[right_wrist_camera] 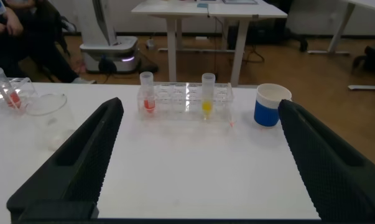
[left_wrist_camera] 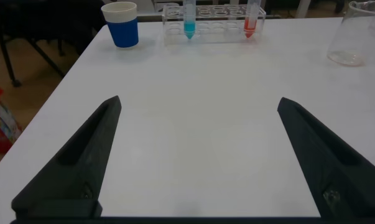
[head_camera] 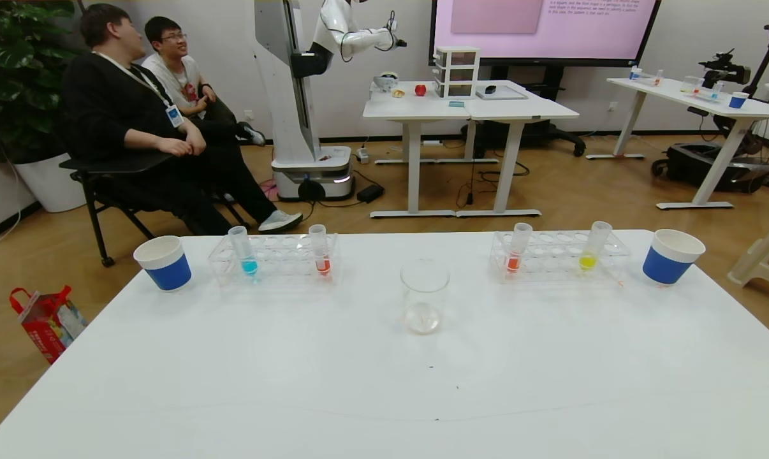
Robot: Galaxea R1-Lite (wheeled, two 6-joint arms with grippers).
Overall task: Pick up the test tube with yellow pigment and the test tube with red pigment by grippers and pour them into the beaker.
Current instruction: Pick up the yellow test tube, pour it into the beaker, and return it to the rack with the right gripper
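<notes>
On table [head_camera: 384,382], four tubes, two cups, one beaker [head_camera: 424,296]

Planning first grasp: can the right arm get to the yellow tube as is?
Probably yes. The right gripper is open over bare table facing the rack, and nothing stands between it and the yellow tube. The blue cup sits off to one side.

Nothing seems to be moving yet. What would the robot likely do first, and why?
Probably bring the open right tool forward to the yellow tube, upright in the right-hand rack. Both tools are empty, and the beaker stands empty mid-table.
</notes>
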